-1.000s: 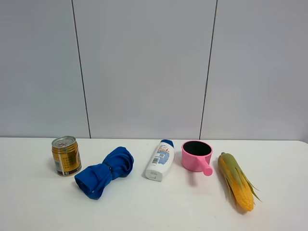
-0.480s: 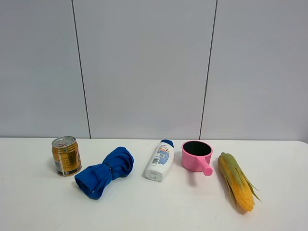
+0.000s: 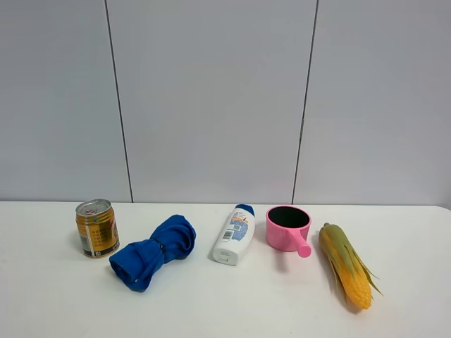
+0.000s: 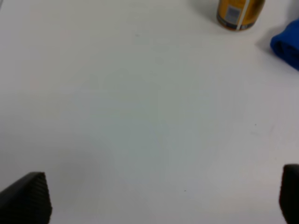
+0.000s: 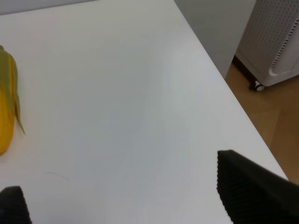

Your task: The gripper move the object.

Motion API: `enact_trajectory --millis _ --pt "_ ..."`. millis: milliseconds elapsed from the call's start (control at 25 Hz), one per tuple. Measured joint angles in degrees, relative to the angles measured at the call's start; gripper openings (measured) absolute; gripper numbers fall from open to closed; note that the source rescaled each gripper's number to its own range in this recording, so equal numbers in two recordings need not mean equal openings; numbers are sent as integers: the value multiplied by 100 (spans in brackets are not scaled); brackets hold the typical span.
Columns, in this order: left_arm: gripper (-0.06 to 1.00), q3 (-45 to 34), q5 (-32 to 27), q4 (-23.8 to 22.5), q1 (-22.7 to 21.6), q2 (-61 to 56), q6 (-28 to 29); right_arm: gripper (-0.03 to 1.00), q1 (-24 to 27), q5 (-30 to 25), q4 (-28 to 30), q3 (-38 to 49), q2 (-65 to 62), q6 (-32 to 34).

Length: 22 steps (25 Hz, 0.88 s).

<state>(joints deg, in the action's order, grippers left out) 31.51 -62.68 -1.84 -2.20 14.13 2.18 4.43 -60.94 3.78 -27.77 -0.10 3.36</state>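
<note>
White table [image 3: 211, 310] lies under the spread-fingered, empty left hand [image 4: 159, 196], well short of the can [image 4: 239, 13].

Cloth [image 3: 153, 252], bottle [image 3: 235, 234], cup [image 3: 288, 229] (pink), corn [image 3: 346, 265]

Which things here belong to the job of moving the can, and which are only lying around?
Belong to the job:
- can, upright at the left end of the row
- left gripper, open, empty, far from the can

Only lying around:
- blue cloth
- shampoo bottle
- pink cup
- corn cob
- right gripper, open, empty
</note>
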Motion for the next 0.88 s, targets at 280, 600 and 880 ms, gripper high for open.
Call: enact_trajectory --millis 280,600,880 --pt "99 -223 220 34 0 -43 0 100 0 0 0 0 0 0" --pt "99 -223 227 34 0 -619 0 100 0 0 0 0 0 0" --pt "99 -223 227 34 0 -1158 0 100 0 0 0 0 0 0"
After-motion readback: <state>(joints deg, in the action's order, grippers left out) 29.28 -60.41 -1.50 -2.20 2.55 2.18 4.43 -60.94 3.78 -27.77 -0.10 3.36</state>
